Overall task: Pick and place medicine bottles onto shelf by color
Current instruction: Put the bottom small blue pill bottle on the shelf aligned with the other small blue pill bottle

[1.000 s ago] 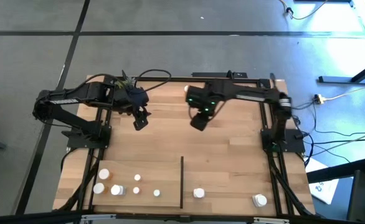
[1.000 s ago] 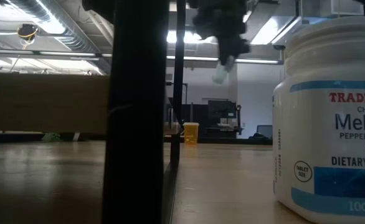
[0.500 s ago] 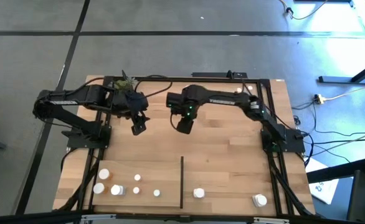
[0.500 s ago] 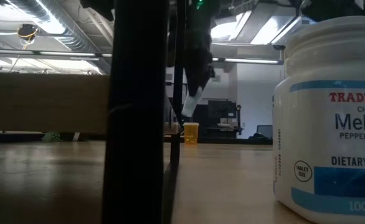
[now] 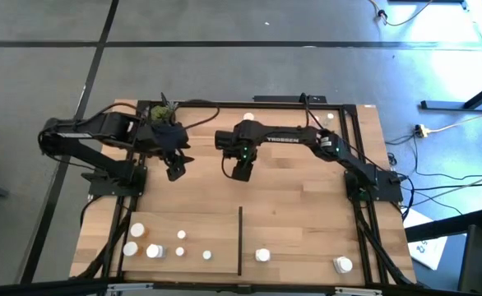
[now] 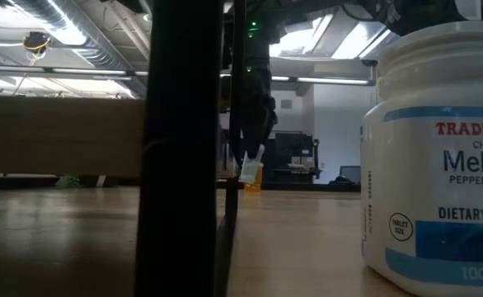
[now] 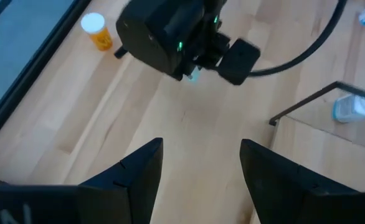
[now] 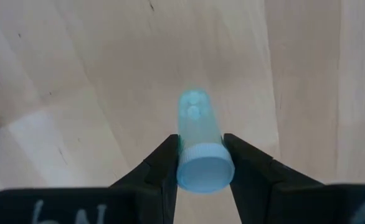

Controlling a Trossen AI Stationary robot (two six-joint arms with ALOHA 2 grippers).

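Carrying is the step in hand: the right gripper (image 5: 239,173) hangs over the middle of the table, its fingers (image 8: 164,163) pinched on a small pale vial (image 8: 198,146) with a whitish cap, cap end toward the wrist camera. In the low view the vial (image 6: 251,162) hangs tilted above the wood, not touching it. The left gripper (image 5: 174,171) hovers just beside, toward the back left corner, its fingers (image 7: 136,171) spread with nothing between them.

Next, by my reading, comes the choice of side and the set-down. A thin black divider (image 5: 240,240) runs in from the front edge. Left of it stands a cluster of bottles (image 5: 155,244), white ones and at least one orange. Right of it stand a white bottle (image 5: 262,255) and, near the front right corner, another white bottle (image 5: 343,265). The vial looks pale, so the white side seems likely, though the cluster on the left is mixed and I cannot tell the rule from this alone. The move calls for a reach toward the front edge, then a lowering that brings the vial upright before release, clear of its neighbours.

An orange bottle (image 7: 97,30) stands near the table's back edge. A green plant (image 5: 164,109) sits at the back left corner. The surface is light plank wood framed by black rails (image 5: 364,222). Around it lies grey floor with cables (image 5: 447,123) on the right; the low view shows ducts and strip lights beyond.
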